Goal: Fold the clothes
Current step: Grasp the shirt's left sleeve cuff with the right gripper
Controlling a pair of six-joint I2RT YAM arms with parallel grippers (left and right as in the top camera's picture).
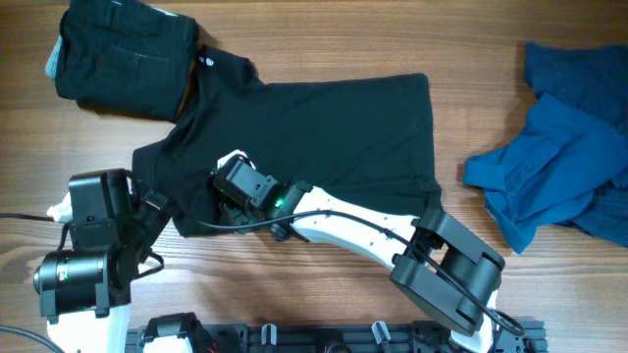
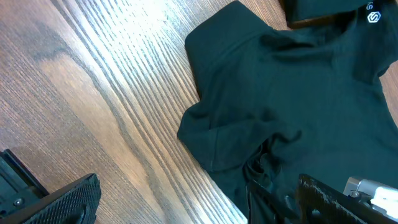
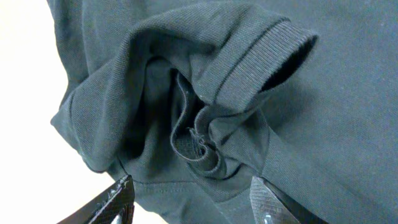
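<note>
A black polo shirt (image 1: 334, 127) lies spread on the wooden table, collar to the left. One short sleeve is bunched and crumpled at its lower left edge; it shows close up in the right wrist view (image 3: 249, 56). My right gripper (image 1: 240, 186) is open and hovers right over this bunched sleeve, one finger on each side of the folds (image 3: 193, 202). My left gripper (image 1: 152, 208) is open and empty just left of the shirt's edge. Its fingers (image 2: 199, 208) span bare wood and the shirt's hem (image 2: 298, 81).
A folded pile of black clothes (image 1: 123, 49) lies at the back left, touching the shirt's collar. A crumpled heap of blue clothes (image 1: 564, 147) lies at the right. Bare wood (image 1: 324, 39) shows behind the shirt.
</note>
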